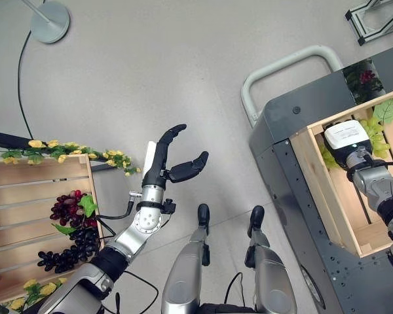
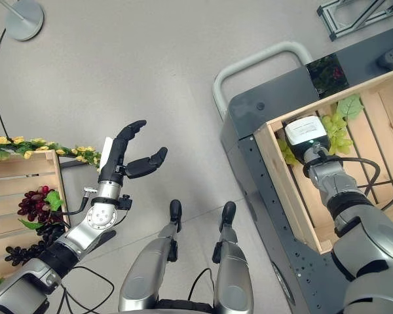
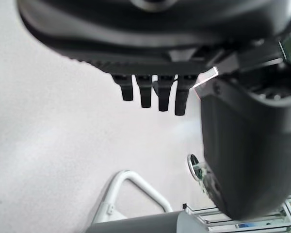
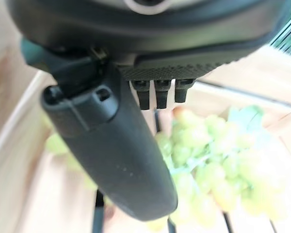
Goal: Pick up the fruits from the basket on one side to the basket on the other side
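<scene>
Right now your right robot hand (image 2: pixel 306 139) hangs over the green grapes (image 4: pixel 208 165) in the right crate (image 2: pixel 281 176), fingers loose, gripping nothing. A shallow grasp could tear off berries or let the bunch slip. Your left robot hand (image 1: pixel 177 163) waits open above the floor, near the left crate (image 1: pixel 26 216) of dark grapes (image 1: pixel 75 245).

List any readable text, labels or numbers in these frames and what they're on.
None readable.
The white cover on the right hand over the green grapes bears no legible print.
The crate on the grey cart, the crate holding dark grapes, and the open left hand carry no markings.
</scene>
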Tool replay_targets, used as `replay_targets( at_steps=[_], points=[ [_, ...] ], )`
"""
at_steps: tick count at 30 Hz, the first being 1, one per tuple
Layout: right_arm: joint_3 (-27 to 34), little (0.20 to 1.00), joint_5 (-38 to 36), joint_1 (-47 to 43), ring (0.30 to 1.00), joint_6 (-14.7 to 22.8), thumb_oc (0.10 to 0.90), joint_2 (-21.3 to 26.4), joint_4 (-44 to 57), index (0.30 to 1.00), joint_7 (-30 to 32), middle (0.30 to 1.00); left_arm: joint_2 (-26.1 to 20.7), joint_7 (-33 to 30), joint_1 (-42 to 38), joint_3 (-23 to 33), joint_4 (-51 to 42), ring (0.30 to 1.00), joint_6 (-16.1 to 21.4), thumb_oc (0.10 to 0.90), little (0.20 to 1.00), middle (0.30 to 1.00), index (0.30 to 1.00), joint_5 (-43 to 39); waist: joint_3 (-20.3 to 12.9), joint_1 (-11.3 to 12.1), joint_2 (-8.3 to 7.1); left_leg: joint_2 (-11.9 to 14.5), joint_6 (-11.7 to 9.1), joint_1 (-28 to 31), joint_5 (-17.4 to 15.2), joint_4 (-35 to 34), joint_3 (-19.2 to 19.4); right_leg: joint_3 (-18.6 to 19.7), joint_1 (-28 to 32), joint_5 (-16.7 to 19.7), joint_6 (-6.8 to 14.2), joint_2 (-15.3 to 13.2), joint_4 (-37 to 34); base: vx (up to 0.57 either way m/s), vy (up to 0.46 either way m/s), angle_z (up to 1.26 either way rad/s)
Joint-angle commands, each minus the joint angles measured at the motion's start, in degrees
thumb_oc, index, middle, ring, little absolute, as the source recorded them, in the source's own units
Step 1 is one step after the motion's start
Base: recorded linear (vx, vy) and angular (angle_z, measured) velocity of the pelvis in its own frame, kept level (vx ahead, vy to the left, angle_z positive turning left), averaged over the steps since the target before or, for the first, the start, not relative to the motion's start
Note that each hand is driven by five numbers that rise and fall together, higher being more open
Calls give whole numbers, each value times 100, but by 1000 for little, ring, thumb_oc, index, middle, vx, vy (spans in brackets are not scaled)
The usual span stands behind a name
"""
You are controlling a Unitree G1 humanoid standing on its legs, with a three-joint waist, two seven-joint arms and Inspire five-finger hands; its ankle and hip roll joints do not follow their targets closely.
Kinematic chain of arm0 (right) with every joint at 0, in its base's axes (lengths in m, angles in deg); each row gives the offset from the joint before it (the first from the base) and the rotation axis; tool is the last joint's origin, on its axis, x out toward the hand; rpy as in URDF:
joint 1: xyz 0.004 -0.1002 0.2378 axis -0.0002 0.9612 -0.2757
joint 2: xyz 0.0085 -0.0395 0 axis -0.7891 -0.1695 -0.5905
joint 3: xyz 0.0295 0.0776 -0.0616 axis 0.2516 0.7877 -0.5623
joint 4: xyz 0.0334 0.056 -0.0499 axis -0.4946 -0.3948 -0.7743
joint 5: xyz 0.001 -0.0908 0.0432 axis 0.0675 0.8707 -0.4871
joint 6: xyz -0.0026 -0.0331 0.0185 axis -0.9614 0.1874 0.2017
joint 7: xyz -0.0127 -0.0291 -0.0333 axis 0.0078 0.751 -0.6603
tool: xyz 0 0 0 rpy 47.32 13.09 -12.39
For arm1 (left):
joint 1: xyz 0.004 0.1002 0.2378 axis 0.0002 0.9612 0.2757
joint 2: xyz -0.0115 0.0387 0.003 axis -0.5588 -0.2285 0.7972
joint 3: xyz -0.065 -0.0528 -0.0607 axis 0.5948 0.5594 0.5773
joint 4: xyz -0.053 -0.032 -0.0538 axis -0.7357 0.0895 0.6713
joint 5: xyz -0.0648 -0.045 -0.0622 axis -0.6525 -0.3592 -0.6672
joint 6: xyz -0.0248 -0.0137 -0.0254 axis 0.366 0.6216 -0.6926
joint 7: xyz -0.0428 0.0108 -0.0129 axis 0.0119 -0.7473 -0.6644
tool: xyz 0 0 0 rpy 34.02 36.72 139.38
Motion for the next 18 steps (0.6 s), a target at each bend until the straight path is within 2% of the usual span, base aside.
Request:
replay_targets(
  at_steps=[1, 6, 11, 18],
  points=[
    [-416, 900, -1135, -361, 900, 307, 800, 506, 41, 900, -747, 900, -324, 64, -264, 225, -417, 900, 669, 800, 900, 900, 900, 6, -69, 17, -147, -244, -38, -356, -204, 638, 23, -175, -413, -72, 12, -117, 853, 0, 0, 0],
    [-182, 900, -2120, -207, 900, 487, 800, 757, -76, 900, -1393, 900, -421, 334, -163, 396, -478, 900, 631, 800, 900, 900, 900, -125, -69, 33, -253, -206, -67, -303, -200, 629, -4, -209, -338, -63, 5, -95, 834, 7, -31, 4],
    [154, 900, -2655, -126, 900, 280, 800, 1145, 237, 900, -1964, 900, -533, 478, 48, 586, -684, 900, 538, 800, 900, 900, 900, -103, -69, -4, -386, -152, -89, -222, -217, 653, 4, -192, -245, -45, 0, -65, 820, 9, -15, 1],
    [526, 900, -2717, -71, 900, 101, 800, 1459, 482, 900, -2739, 900, -545, 543, 313, 745, -774, 900, 550, 800, 900, 900, 900, -66, -119, -54, -464, -113, -101, -87, -232, 606, 37, -121, -135, -52, -21, -36, 789, 7, 5, -1]
  ],
)
